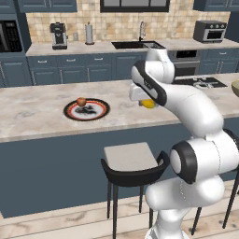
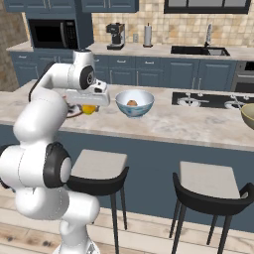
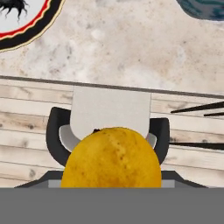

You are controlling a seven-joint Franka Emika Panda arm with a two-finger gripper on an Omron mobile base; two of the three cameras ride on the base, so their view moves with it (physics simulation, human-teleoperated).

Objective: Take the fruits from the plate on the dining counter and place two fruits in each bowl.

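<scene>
My gripper (image 1: 147, 103) (image 2: 89, 109) hangs in front of the dining counter (image 1: 28, 112) (image 2: 173, 121), shut on a yellow-orange fruit (image 1: 149, 104) (image 2: 89, 109) (image 3: 111, 159). The fruit hides the fingertips in the hand view. To its left lies the plate (image 1: 100, 112) (image 3: 30, 27) with one reddish-brown fruit (image 1: 81, 101) on it. Right of the gripper stands the light blue and white bowl (image 2: 134, 110) (image 3: 205, 9) with one brownish fruit (image 2: 132, 102) inside. The olive bowl (image 2: 248, 115) (image 1: 235, 87) sits at the far right edge.
A dark cooktop (image 2: 208, 99) (image 1: 200, 82) lies in the counter between the bowls. Black stools (image 1: 130, 161) (image 2: 96, 168) (image 2: 213, 191) stand in front of the counter, one directly under the hand (image 3: 109, 116). The back counter holds a sink (image 1: 137, 45).
</scene>
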